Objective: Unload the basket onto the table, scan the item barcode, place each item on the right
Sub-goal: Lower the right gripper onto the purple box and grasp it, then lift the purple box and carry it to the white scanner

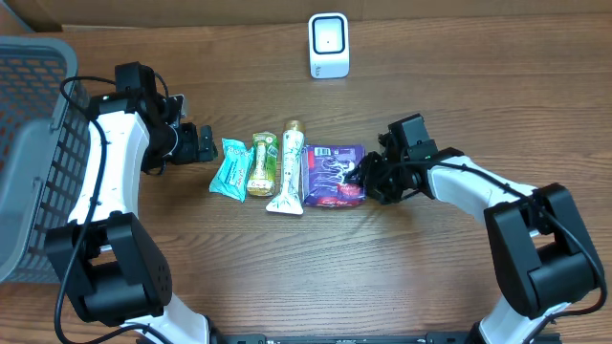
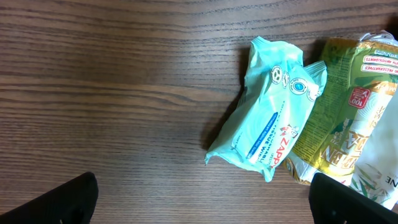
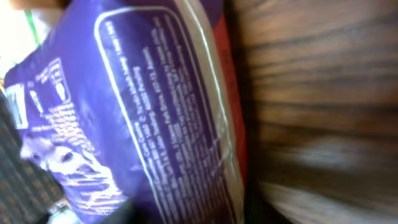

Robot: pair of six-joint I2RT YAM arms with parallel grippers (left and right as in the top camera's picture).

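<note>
Purple foil is filling the right wrist view: the purple packet (image 3: 143, 112) is lying right up against the right gripper (image 1: 366, 182), its near edge between or just at the fingers. The fingertips are not showing cleanly, so I cannot tell whether the jaws are clamping the packet or only bracketing it.

Just beyond the packet, touching its far edge, a white sachet (image 1: 290, 167) is lying lengthwise. Past that a gold packet (image 1: 261, 162) and a teal packet (image 2: 267, 118) are overlapping slightly.

Further out, the left gripper (image 1: 203, 143) is hovering near the teal packet with jaws spread wide, grasping nothing.

Well apart, ahead of both grippers, the white scanner (image 1: 328, 45) is standing upright on the wooden table (image 1: 459, 277). A grey basket (image 1: 29, 143) is sitting outboard of the left arm.

Risks, as judged:
- An edge-only pinch on slick foil is risking slip or a droop on lifting.
- The sachet is touching the packet, so it may be getting dragged along.
- The barcode face is not identifiable here. If it is pointing away from the scanner, no read.
</note>
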